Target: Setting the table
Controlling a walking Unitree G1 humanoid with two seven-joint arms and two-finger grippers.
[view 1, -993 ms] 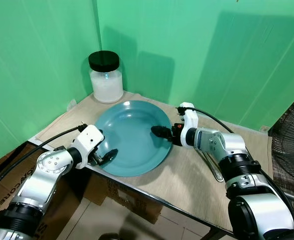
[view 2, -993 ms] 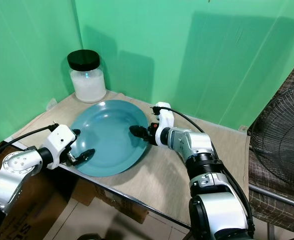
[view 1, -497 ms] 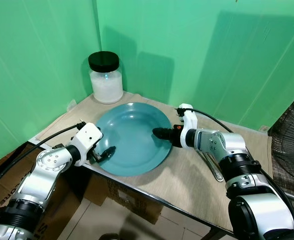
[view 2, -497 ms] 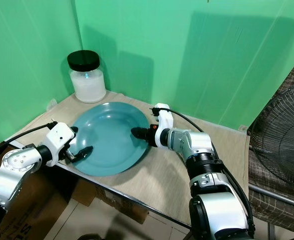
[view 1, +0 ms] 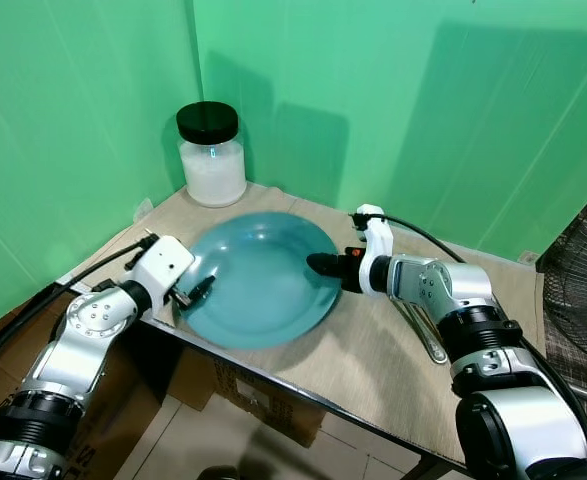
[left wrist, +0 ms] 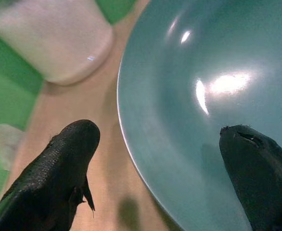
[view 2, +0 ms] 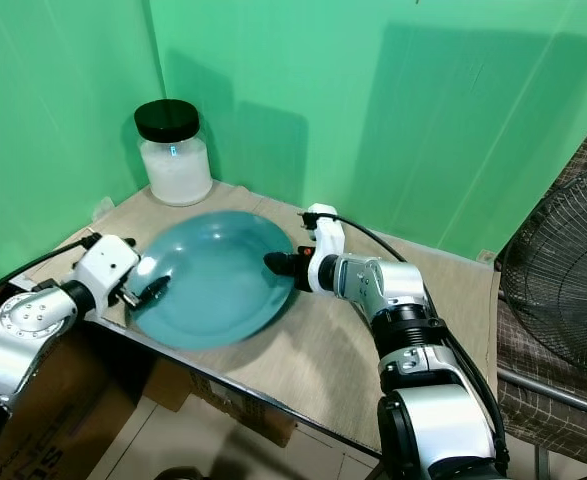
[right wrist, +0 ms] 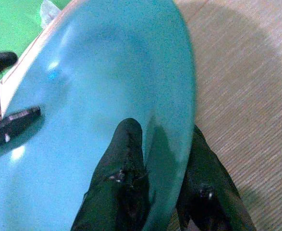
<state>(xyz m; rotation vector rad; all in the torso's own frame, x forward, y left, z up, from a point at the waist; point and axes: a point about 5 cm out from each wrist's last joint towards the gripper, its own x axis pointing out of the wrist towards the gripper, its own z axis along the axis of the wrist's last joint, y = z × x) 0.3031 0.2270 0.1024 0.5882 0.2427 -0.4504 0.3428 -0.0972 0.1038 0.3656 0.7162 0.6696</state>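
At the table's [view 1: 373, 350] near left edge, the left gripper [view 1: 195, 291] has its fingers [left wrist: 59, 159] spread wide on either side of the teal plate's [view 1: 263, 285] rim, neither pad clearly touching it. Behind stands a white jar with a black lid [view 1: 211, 153]. The plate is held tilted above the wooden top, its left side inside the edge. At its right rim, the right gripper [view 1: 323, 266] pinches the rim, one finger [right wrist: 124, 168] inside, the other beneath.
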